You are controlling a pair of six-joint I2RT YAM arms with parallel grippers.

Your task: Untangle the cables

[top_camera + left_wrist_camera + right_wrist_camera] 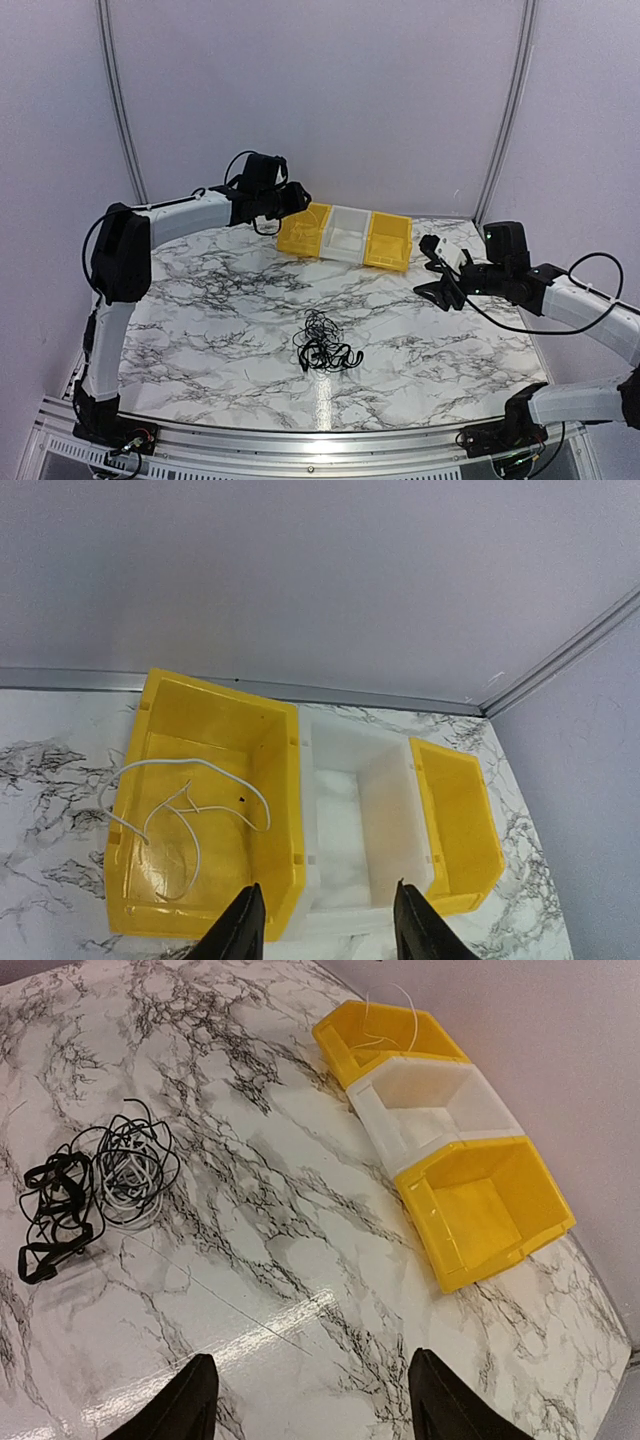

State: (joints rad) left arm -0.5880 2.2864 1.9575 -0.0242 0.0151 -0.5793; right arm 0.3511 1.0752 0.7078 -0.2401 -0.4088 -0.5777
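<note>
A loose knot of black and whitish cables [322,345] lies on the marble table in front of the arms, also seen in the right wrist view as cables [100,1180] at the left. One thin white cable [190,800] lies looped inside the left yellow bin [215,740]. My left gripper [328,930] hovers over that bin's near edge, open, with nothing between its fingers. My right gripper [310,1400] hangs open above bare table, to the right of the knot and clear of it. In the top view the left gripper [285,205] is at the back and the right gripper [440,290] at the right.
Three bins stand in a row at the back: left yellow bin [303,230], white bin [347,233], right yellow bin [388,243]. The white and right yellow bins hold nothing visible. Walls close the table at the back and sides.
</note>
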